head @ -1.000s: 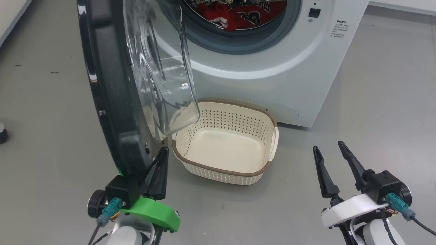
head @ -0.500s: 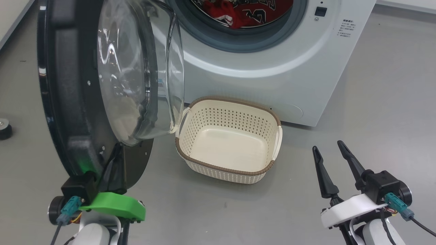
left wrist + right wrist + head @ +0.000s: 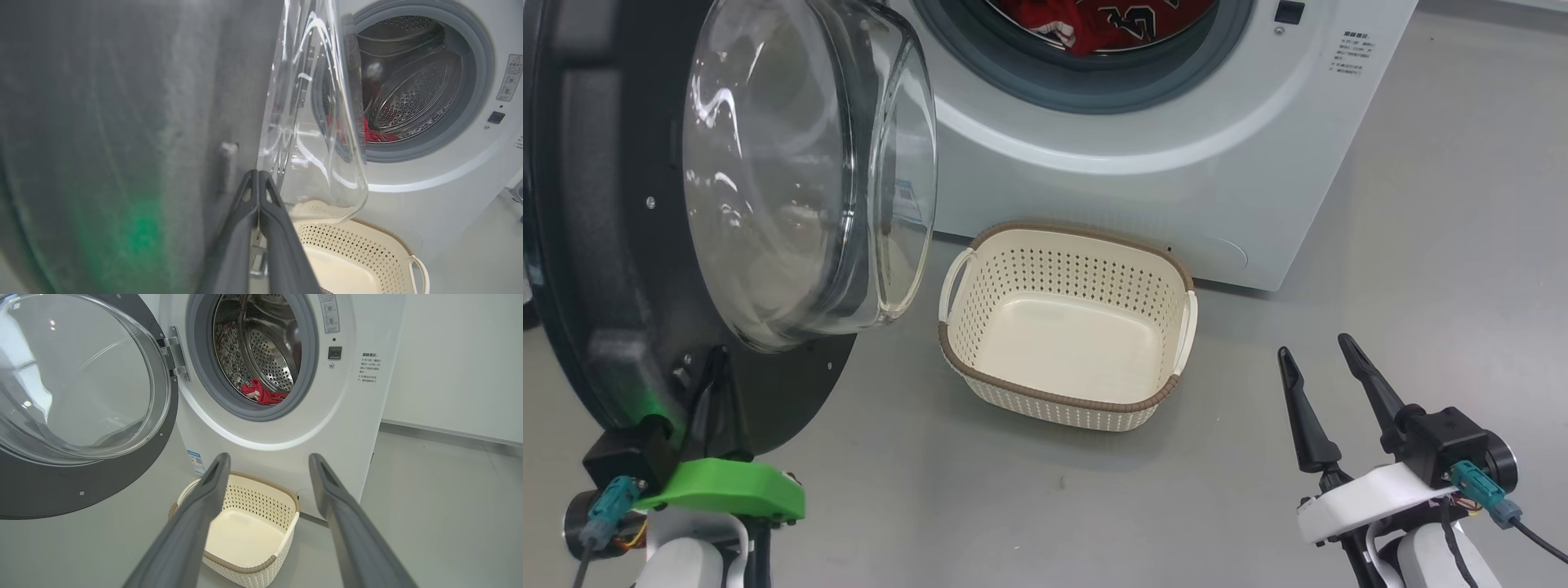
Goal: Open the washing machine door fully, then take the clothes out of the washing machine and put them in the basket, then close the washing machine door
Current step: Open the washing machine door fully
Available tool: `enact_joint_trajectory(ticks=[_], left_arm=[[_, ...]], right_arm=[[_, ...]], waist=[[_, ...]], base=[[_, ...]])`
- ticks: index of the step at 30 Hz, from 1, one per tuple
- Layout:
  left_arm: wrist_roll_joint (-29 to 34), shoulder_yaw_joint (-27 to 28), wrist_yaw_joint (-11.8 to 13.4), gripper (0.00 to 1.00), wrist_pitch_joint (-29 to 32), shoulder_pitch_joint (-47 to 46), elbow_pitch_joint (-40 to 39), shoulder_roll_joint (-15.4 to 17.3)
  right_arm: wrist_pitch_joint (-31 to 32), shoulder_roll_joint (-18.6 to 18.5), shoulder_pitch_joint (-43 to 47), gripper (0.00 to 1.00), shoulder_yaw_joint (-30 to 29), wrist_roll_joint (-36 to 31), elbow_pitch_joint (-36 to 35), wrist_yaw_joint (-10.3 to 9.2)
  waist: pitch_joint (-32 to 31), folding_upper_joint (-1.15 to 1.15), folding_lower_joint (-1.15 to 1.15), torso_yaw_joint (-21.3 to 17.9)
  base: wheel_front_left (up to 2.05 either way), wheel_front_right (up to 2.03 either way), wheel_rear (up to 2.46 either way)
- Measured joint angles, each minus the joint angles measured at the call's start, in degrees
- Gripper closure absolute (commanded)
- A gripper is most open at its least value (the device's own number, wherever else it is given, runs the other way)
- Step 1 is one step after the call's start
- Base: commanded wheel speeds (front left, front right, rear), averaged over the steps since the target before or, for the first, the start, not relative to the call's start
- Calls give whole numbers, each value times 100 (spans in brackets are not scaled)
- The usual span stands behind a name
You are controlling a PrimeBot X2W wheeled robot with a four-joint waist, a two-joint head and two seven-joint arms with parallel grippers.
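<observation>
Door swung wide, red jersey lying in the drum.
The left gripper has its fingers pressed together, close against the door's inner face just below the glass bowl. The right gripper hangs with fingers spread apart. The basket sits ahead between the two grippers, the washing machine beyond it.

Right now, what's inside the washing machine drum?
The clothes, a red jersey, lie low at the front of the washing machine drum. Whatever is beneath them is covered.
</observation>
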Motion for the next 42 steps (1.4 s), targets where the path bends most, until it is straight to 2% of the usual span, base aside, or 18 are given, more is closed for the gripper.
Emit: enact_joint_trajectory(ticks=[14, 29, 42], left_arm=[[16, 935, 1, 100, 0, -172, 2, 2], [24, 1695, 40, 100, -1, -676, 29, -51], [130, 2105, 40, 100, -19, -829, 203, -87]], right_arm=[[0, -147, -62, 0, -33, -14, -120, 0], [0, -408, -276, 0, -43, -15, -307, 0], [0, -524, -408, 0, 33, -13, -335, 0]], waist=[[257, 0, 0, 8], [721, 0, 0, 31], [942, 0, 0, 83]], base=[[0, 0, 0], [0, 0, 0], [0, 0, 0]])
